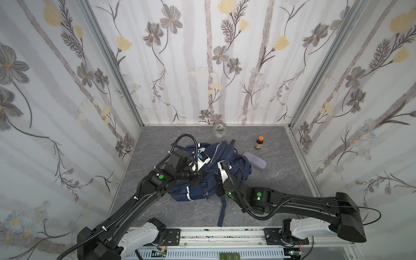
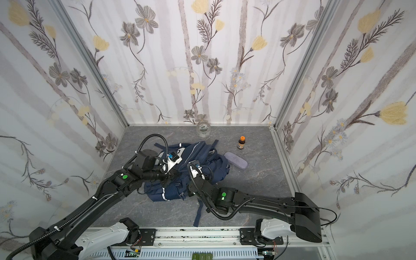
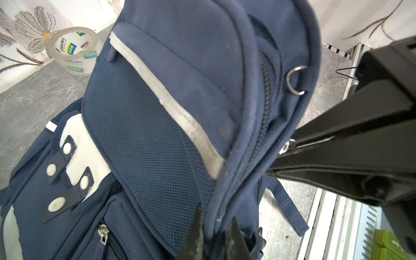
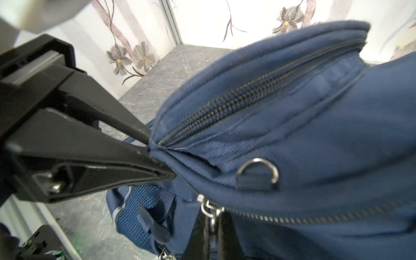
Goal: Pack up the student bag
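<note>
Nearest the rail, 1 loose strap point(image 1: 221, 213) trails across the grey table point(image 1: 281, 180), so the bag is nowhere near tidy. Just past it, both arms meet over the student bag point(image 1: 216, 150), which lies slumped mid-table with its front pockets facing up.

The left gripper point(image 3: 215, 236) is pinched tight on the bag's piped rim, beside the end of the zip track. The right gripper point(image 4: 211, 231) is clamped narrow on what looks like the metal zip pull point(image 4: 209, 210), though motion blur softens that spot. The main zip point(image 4: 247, 92) reads as closed along the stretch in view, teeth meshed.

So this looks like the opening step: 1 hand anchoring fabric, 1 set to run the slider.

Beyond the bag, 3 things wait outside it: a lilac case point(image 1: 254, 159) just beside its far-right edge, a small orange-capped bottle point(image 1: 259, 143) further back, and a roll of clear tape point(image 1: 219, 130) against the rear wall. Nothing appears packed; opening, loading and closing seem to remain.
</note>
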`<state>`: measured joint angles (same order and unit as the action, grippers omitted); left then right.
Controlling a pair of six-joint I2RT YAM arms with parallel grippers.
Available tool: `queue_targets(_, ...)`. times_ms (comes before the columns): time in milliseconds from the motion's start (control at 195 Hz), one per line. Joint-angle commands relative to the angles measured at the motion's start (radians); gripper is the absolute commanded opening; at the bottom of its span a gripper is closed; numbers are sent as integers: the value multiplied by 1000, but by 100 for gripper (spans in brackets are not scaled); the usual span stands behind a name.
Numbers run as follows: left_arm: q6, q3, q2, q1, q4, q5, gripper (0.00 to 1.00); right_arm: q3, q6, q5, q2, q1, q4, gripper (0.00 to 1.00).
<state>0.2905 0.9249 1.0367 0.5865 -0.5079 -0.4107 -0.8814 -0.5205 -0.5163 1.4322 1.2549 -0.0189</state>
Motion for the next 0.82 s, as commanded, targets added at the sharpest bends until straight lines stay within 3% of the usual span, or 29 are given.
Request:
queue_targets(0, 4, 1, -14, -6, 58, 99, 0, 18, 7, 74, -27, -8, -6, 0)
queue_targets(353, 127, -73, -85, -19, 42, 222, 0, 38, -6, 144, -105, -52, -149, 0)
queue_targets(558, 178, -139, -161, -72, 53, 428, 0, 70, -31, 167, -178, -82, -197, 0)
queue_targets(717, 218, -145, -175, -100, 58, 593, 0, 14, 3, 312, -132, -89, -197, 0)
queue_targets(732, 226, -141, -178, -102, 50, 587, 4, 0, 10, 340, -119, -88, -196, 0)
queue_targets(783, 275, -127, -201, -102, 20, 519, 38, -56, 43, 435, -71, -88, -196, 0)
queue_targets(814, 313, -123, -225, -102, 0, 444, 52, -96, 54, 488, -36, -88, -207, 0)
